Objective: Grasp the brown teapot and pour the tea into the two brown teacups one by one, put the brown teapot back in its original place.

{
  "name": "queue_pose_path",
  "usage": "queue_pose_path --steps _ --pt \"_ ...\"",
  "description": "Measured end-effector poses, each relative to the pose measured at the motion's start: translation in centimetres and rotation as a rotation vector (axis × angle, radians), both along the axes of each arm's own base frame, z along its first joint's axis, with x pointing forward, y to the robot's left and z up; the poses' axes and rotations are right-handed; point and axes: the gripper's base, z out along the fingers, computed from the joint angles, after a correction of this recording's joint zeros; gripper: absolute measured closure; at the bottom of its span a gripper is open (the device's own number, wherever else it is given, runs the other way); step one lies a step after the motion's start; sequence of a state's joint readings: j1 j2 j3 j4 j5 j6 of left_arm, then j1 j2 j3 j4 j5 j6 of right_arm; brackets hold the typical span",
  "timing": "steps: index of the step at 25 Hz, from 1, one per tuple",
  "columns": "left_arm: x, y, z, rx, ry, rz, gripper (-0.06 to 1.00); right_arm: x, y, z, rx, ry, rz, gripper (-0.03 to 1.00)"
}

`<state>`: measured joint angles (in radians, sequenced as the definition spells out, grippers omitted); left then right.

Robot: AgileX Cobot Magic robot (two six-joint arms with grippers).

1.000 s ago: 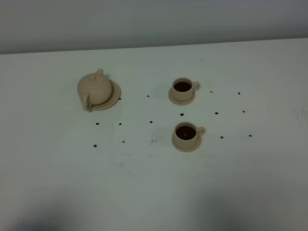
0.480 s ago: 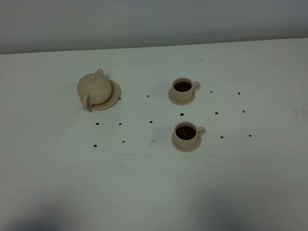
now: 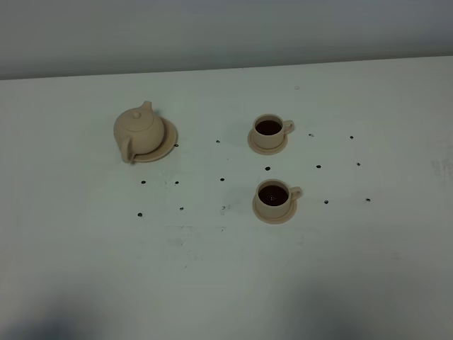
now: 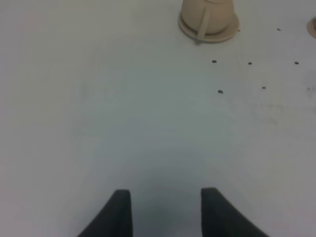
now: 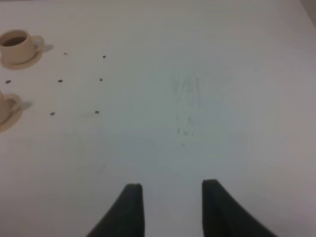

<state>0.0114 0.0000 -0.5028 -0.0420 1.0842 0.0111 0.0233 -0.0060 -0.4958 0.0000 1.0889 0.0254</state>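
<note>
Teapot (image 3: pixel 137 129) on its saucer (image 3: pixel 167 144) — both end effectors (image 4: pixel 166 205) (image 5: pixel 172 200) gape apart — bare table (image 3: pixel 226 283) around

A white table (image 3: pixel 226 269) fills the view, scattered with small dark dots (image 3: pixel 222 178) across its middle. A pale grey wall (image 3: pixel 226 32) runs behind its far edge.

The scene is lit evenly and rather dimly from above, with no glare seen. Soft shadows are cast along the near table (image 3: pixel 226 283) edge. Both wrist views are slightly blurred.
</note>
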Motion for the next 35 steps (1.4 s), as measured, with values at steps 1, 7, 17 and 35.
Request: queue_pose_path --steps 1,7,17,35 --pt "0.00 -0.06 0.00 0.002 0.000 -0.010 0.62 0.00 0.00 0.00 0.000 0.000 0.000 0.66" --pt "0.00 -0.21 0.01 0.006 -0.001 -0.032 0.62 0.00 0.00 0.00 0.000 0.000 0.000 0.66" --pt "0.00 -0.22 0.01 0.006 -0.001 -0.034 0.62 0.00 0.00 0.00 0.001 0.000 0.000 0.66" --pt "0.00 -0.23 0.01 0.006 -0.001 -0.035 0.62 0.00 0.00 0.00 0.000 0.000 0.000 0.66"
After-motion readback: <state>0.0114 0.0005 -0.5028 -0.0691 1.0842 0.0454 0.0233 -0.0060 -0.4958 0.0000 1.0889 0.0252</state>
